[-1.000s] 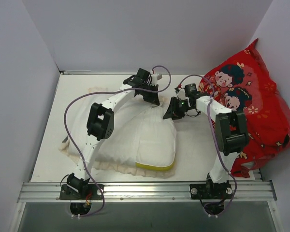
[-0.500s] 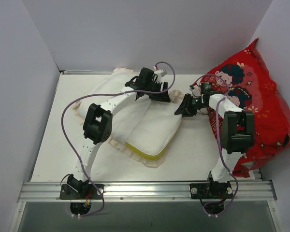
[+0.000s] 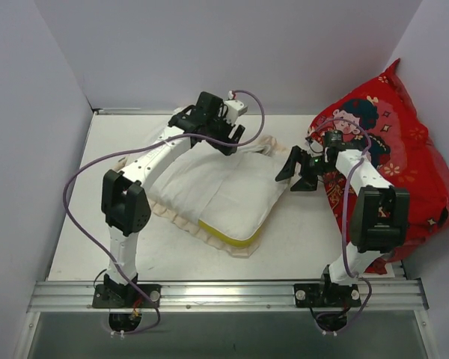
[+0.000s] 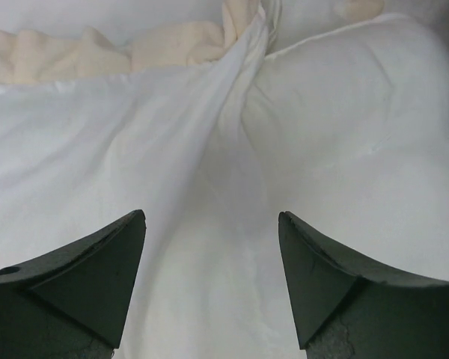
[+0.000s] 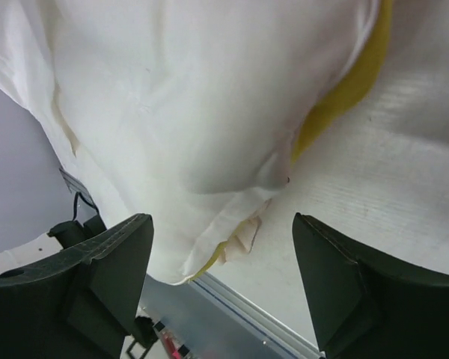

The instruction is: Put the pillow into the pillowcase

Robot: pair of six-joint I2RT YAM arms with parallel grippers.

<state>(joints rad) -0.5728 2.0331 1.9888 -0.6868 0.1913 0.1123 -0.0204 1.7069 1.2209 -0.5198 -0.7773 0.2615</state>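
Observation:
The white pillow (image 3: 236, 196) lies slanted across the middle of the table, its yellow strip (image 3: 224, 230) at the near end. The pillowcase (image 3: 172, 215) with its cream frill lies under and around it. My left gripper (image 3: 224, 142) hangs open over the far end; in the left wrist view (image 4: 211, 217) white fabric (image 4: 135, 142) and frill (image 4: 172, 45) lie below the spread jaws, with nothing between them. My right gripper (image 3: 293, 173) stands open just right of the pillow. The right wrist view (image 5: 223, 221) shows the pillow (image 5: 209, 90) and its yellow strip (image 5: 344, 90) beyond the empty jaws.
A large red cartoon cushion (image 3: 404, 157) leans against the right wall, close behind the right arm. White walls close in the table (image 3: 75, 239) at the left, back and right. A metal rail (image 3: 224, 293) runs along the near edge.
Both grippers have opened and let go of the fabric. The pillow and case were carried toward the back right and now lie flat. The right gripper has drawn off to the right.

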